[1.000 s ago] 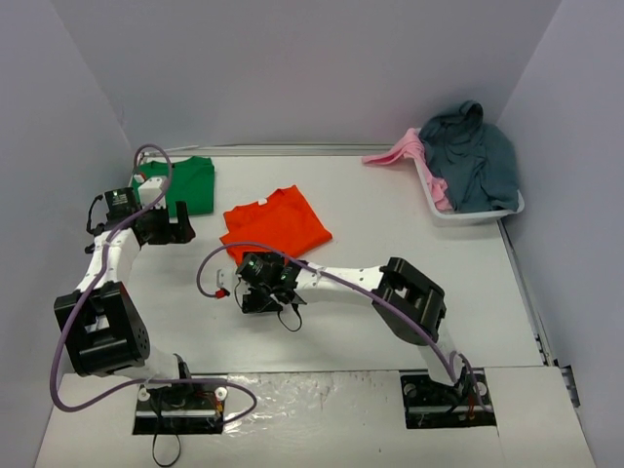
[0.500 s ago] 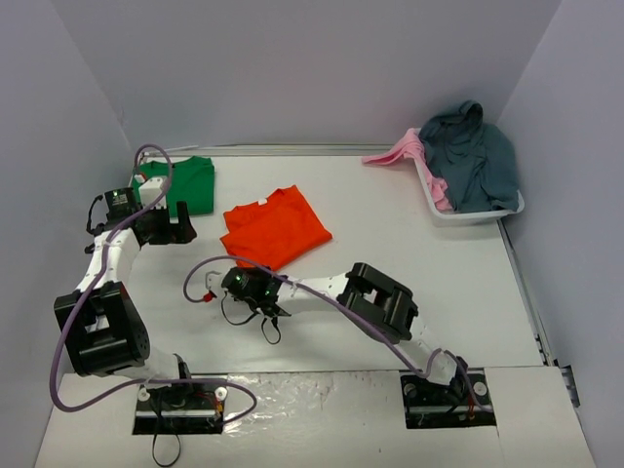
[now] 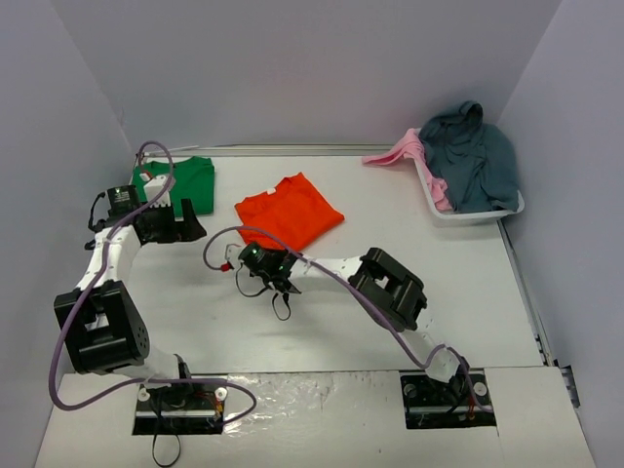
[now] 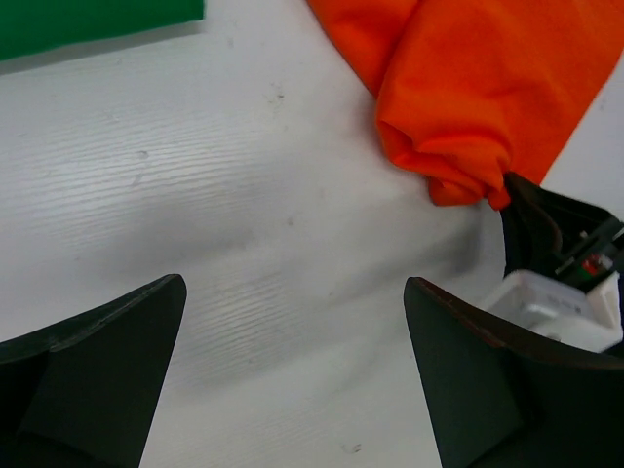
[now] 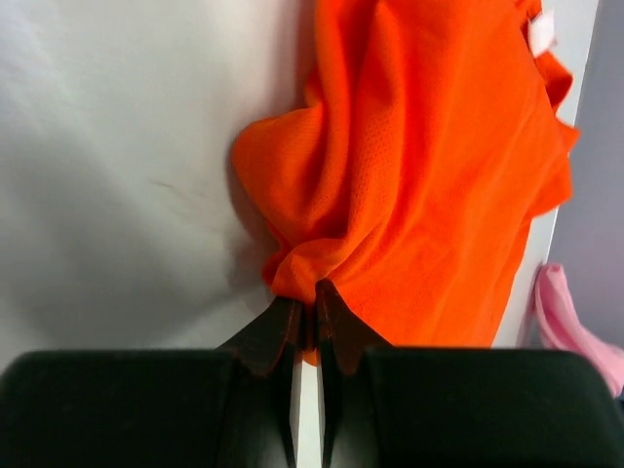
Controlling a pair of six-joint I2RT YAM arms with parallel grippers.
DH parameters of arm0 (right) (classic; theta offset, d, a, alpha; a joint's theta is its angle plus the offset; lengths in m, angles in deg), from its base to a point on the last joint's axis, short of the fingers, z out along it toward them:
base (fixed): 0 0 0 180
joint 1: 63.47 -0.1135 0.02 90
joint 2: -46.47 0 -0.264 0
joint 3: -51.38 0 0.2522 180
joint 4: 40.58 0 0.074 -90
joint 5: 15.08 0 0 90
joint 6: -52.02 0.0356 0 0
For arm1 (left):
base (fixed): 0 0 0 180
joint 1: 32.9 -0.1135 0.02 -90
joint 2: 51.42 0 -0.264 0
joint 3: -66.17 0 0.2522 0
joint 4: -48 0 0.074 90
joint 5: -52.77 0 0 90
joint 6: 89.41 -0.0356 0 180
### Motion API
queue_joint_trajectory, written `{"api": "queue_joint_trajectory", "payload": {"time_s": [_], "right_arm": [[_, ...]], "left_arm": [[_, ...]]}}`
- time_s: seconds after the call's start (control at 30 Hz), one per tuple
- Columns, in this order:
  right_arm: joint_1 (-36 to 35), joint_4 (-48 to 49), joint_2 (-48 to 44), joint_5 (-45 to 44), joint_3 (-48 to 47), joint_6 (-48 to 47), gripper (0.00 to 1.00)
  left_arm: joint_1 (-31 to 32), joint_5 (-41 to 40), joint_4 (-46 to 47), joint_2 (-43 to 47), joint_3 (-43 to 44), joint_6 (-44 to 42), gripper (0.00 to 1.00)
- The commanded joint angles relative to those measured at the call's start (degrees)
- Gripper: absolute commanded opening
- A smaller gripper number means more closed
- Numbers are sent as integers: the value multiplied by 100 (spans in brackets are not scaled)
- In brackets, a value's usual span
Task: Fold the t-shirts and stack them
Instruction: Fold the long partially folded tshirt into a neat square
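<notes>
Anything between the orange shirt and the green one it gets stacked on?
No object lies on the table between the orange shirt and the green shirt. The left gripper, open, sits by the green shirt's near edge, close beside that path. The right gripper is shut on the orange shirt's corner.

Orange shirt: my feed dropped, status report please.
Right hand shut on orange shirt edge. Left hand open, empty, near green shirt. No clutter between shirts.

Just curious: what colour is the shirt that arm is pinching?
Bright orange t-shirt, clearest in right wrist view.
</notes>
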Motion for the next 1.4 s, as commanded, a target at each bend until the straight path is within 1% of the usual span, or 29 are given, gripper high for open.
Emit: {"api": "queue_joint_trajectory", "payload": {"time_s": [0.0, 0.07, 0.1, 0.2, 0.23, 0.3, 0.43, 0.5, 0.67, 0.77, 0.83, 0.87, 0.97, 1.03, 1.07, 1.1, 1.17, 1.37], "right_arm": [[331, -436, -599, 251, -346, 414, 0], [454, -568, -591, 303, -478, 449, 0], [498, -603, -556, 304, -592, 484, 0], [648, -700, -424, 417, -812, 598, 0], [683, -709, -389, 479, -857, 633, 0], [744, -709, -258, 593, -1040, 695, 0], [753, -1025, 77, 734, -1470, 765, 0], [753, -1078, 243, 804, -1639, 809, 0], [753, -1183, 499, 892, -2209, 871, 0], [753, -1307, 666, 910, -2517, 880, 0], [745, -1377, 780, 901, -2641, 889, 0], [745, -1403, 841, 884, -2772, 897, 0], [710, -1509, 921, 866, -2966, 915, 0], [683, -1553, 930, 857, -3028, 906, 0], [657, -1570, 947, 857, -3080, 897, 0], [639, -1614, 956, 849, -3202, 897, 0], [587, -1667, 1000, 822, -3335, 906, 0], [420, -1799, 983, 787, -3573, 932, 0]], "left_arm": [[360, 667, -312, -37, 317, 180, 94], [581, 650, -356, -89, 370, 197, 95], [799, 606, -356, -107, 405, 223, 94], [1073, 615, -347, -300, 545, 250, 94], [1117, 658, -312, -440, 581, 424, 94], [1144, 920, -146, -686, 625, 653, 94], [1162, 1291, 57, -1160, 695, 1207, 94], [1162, 1291, 127, -1337, 748, 1357, 94], [1241, 1634, 610, -1777, 739, 2033, 94], [1294, 1608, 952, -1935, 783, 2604, 94], [1294, 1608, 1400, -2093, 792, 2999, 94], [1320, 1590, 1715, -2155, 792, 3410, 94], [1442, 1564, 2086, -2392, 827, 4027, 94], [1487, 1467, 2192, -2498, 792, 4370, 94], [1487, 1459, 2602, -2524, 714, 4511, 94], [1487, 1389, 2754, -2568, 661, 4817, 94], [1688, 1283, 3000, -2630, 607, 5022, 94], [1944, 914, 2712, -3051, 914, 5224, 94]]}}
